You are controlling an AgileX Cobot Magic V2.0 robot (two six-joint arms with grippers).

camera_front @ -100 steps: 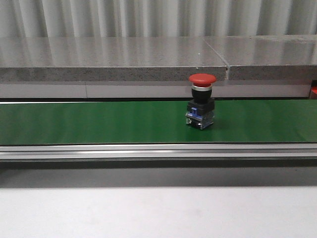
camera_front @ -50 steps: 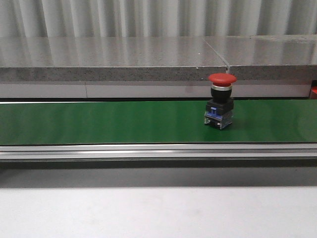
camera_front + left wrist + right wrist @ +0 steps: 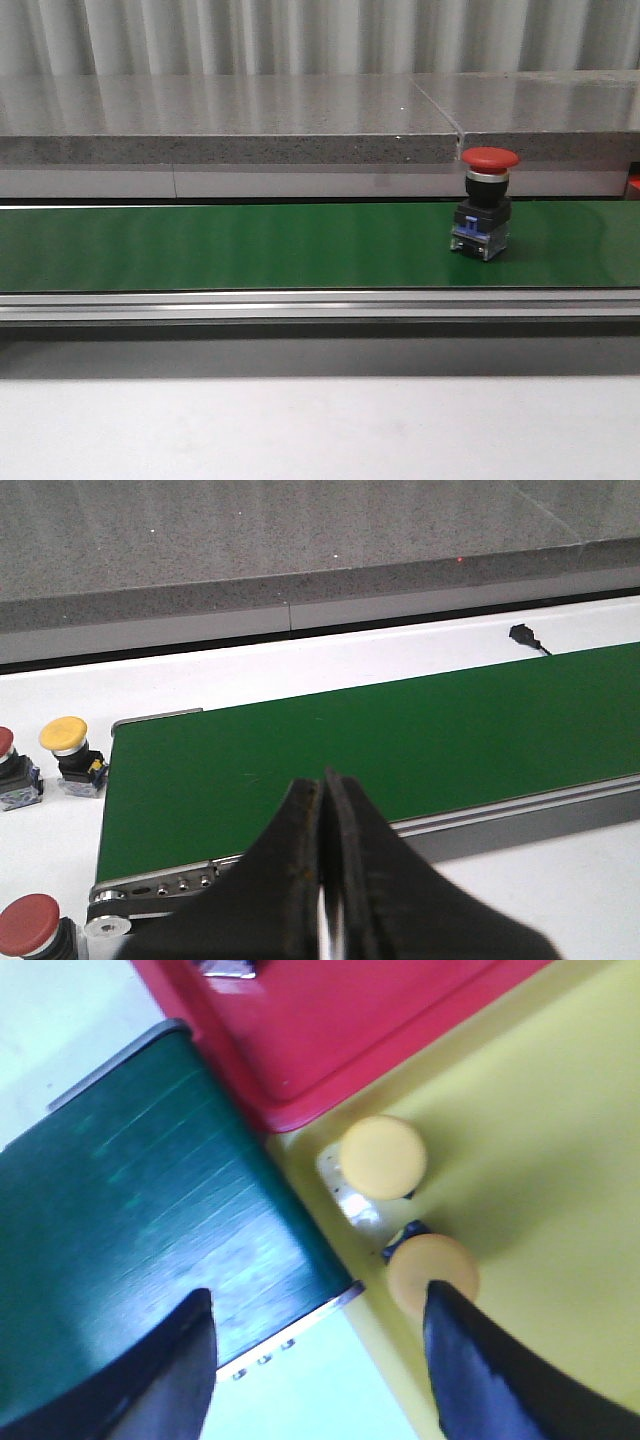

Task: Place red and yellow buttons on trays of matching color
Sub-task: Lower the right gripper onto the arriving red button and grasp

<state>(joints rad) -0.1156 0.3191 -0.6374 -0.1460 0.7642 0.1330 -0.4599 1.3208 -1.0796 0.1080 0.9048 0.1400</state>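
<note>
Hidden or cut off: in the left wrist view one red-capped button [image 3: 8,770] is cut by the frame edge, and another [image 3: 30,927] sits partly out of frame near the belt's end roller; the right wrist view is blurred, and a metal part at the red tray's [image 3: 340,1030] far edge cannot be identified.
Red button [image 3: 485,205]: stands upright on the green conveyor belt [image 3: 250,245], toward its right part in the front view; long axis vertical, red mushroom cap on top, black body and blue-and-metal base below.
Yellow buttons in tray: two [image 3: 384,1156] [image 3: 432,1276] seen cap-on from above, close together on the yellow tray [image 3: 560,1150], near its corner by the belt end.
Yellow button on desk [image 3: 70,754]: upright on the white desk [image 3: 400,655], just beside the belt's end.
Left tool [image 3: 325,880]: fingers pressed together with nothing between them, above the belt's near edge, well apart from the loose buttons.
Right tool [image 3: 320,1360]: spread wide, holding nothing; one finger [image 3: 500,1380] over the yellow tray, just beside the nearer yellow cap.
</note>
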